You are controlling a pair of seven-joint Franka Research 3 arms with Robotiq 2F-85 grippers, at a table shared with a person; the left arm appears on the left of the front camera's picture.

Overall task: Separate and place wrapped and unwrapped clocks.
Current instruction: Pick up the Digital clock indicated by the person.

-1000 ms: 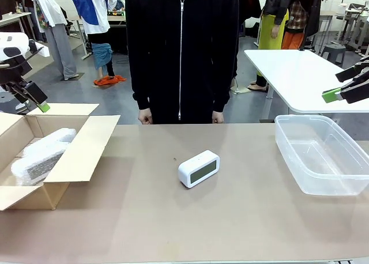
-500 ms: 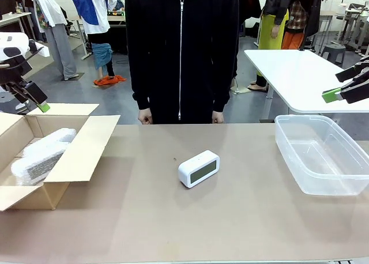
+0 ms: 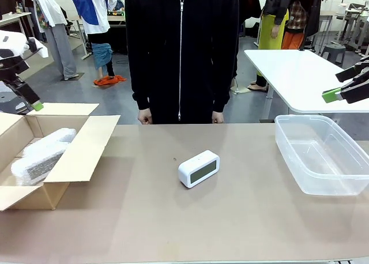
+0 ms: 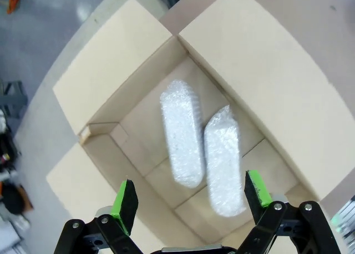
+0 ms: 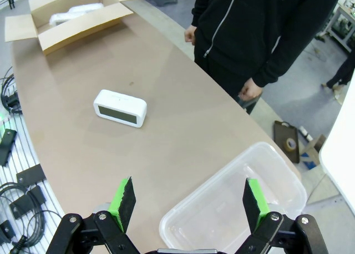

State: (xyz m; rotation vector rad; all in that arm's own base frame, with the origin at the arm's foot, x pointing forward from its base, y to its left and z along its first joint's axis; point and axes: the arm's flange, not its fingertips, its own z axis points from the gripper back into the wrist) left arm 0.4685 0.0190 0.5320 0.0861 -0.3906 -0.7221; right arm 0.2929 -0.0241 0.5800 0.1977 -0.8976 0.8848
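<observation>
Only thing that moved: the left arm's black two-finger gripper with green pads [image 3: 36, 104] has slid a bit toward the left edge of the front view since half a second ago. Its green tip now sits nearer the left end of the open brown cardboard box's [image 3: 86, 146] far flap

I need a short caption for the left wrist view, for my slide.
Open left gripper above cardboard box holding two bubble-wrapped clocks.
</observation>
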